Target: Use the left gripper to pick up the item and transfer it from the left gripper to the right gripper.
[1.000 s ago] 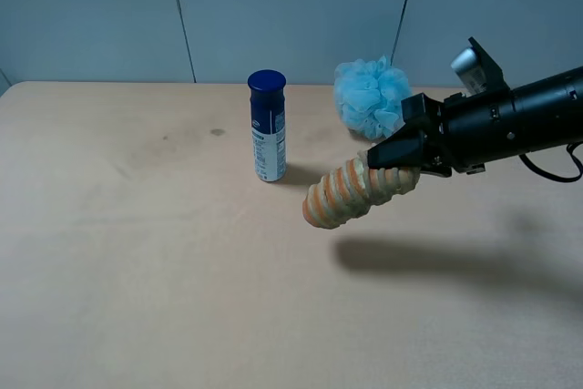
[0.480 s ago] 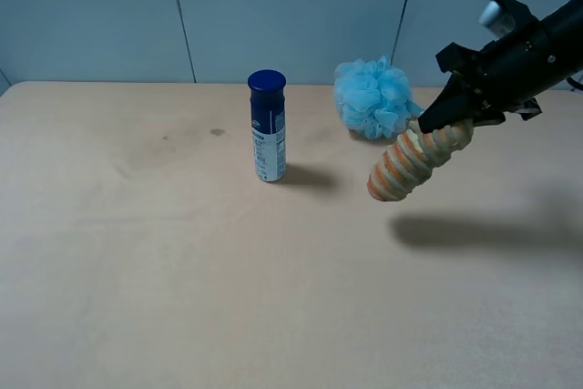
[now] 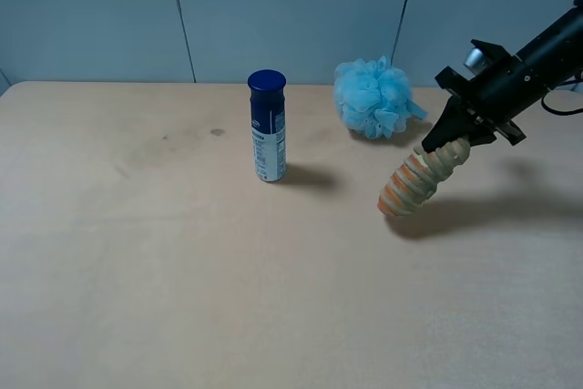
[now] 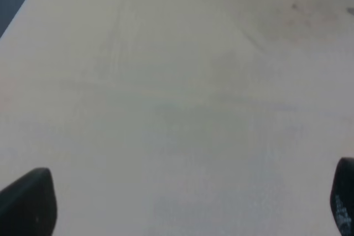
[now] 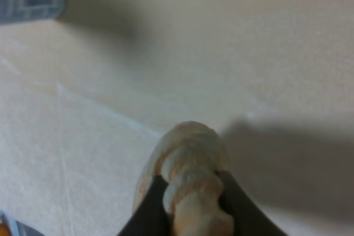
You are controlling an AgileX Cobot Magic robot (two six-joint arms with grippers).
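The desk (image 3: 182, 271) has a pale beige, matte top with faint dark smudges toward 10 o'clock. Behind it, at 12 o'clock, stands a grey-blue panelled wall (image 3: 291, 15) with dark vertical seams. Lighting is even.

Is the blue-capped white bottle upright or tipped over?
Upright: the blue-capped white bottle stands on its base on the beige table, cap on top.

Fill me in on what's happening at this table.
The right gripper is shut on one end of the striped orange roll, holding it tilted with its free end low over the table. The left gripper is open and holds nothing. The blue-capped bottle and blue bath pouf stand apart.
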